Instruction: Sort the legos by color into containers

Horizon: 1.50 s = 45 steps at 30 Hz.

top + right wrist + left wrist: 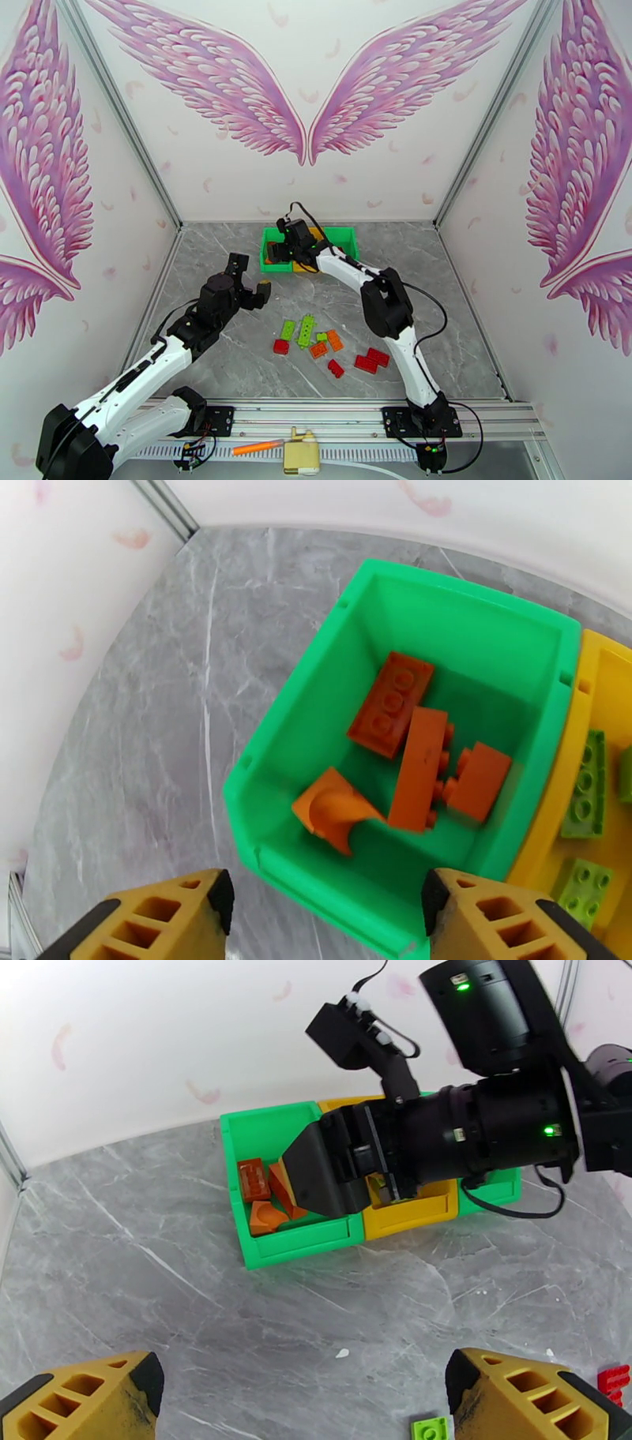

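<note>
The row of containers (341, 234) lay with its long axis along the far edge of the grey marbled table (458, 316). In the left green bin (316, 661) sat four orange legos (417, 768). The two longest were nearly parallel, one studs-up and one on its side. The yellow bin (553, 796) beside it held light-green plates (586, 784). The right gripper (328, 910) hung above the green bin, fingers spread and empty. The left gripper (304, 1402) gaped wide over bare table, grasping nothing. Loose bricks (306, 330), red, orange and green, lay near the arms. White walls carried pink wings (237, 87).
</note>
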Each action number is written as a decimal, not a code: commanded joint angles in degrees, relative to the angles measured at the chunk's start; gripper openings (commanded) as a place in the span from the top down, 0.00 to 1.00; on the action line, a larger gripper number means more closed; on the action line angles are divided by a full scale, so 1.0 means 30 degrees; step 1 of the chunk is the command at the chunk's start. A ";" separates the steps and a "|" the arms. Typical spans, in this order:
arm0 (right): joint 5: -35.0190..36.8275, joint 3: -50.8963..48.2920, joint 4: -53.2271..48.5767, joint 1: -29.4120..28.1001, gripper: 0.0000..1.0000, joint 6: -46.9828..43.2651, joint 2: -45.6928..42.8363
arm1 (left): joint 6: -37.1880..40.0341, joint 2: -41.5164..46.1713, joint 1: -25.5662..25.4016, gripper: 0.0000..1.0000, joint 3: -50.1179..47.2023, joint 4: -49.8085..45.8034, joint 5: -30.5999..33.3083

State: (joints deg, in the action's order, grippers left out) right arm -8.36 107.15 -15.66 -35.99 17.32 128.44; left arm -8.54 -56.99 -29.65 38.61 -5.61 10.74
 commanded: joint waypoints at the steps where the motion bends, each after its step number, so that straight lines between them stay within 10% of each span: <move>1: 0.0139 -0.3384 0.2613 0.0042 0.27 0.0126 -0.3378 | 0.0392 0.0423 -0.0104 0.01 0.0102 0.0264 -0.1065; 22: 0.6432 -2.0804 -0.6547 0.0046 0.06 0.8802 -2.0264 | 0.6126 -0.2382 -0.1669 0.01 0.1889 0.0696 -1.3860; 30: 0.6827 -2.3069 -1.2526 0.0313 0.03 1.2356 -2.3215 | 0.9715 -0.4411 -0.2828 0.01 0.2994 -0.1340 -1.5930; 45: 0.4611 -2.4887 -1.0393 0.1275 0.05 1.2985 -2.1566 | 1.1523 -0.5410 -0.3058 0.01 0.2149 -0.1375 -1.6763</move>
State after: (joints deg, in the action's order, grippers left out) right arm 6.94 31.81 -48.27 -32.51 57.36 61.82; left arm 24.12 -73.52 -38.44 45.76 -7.68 -39.35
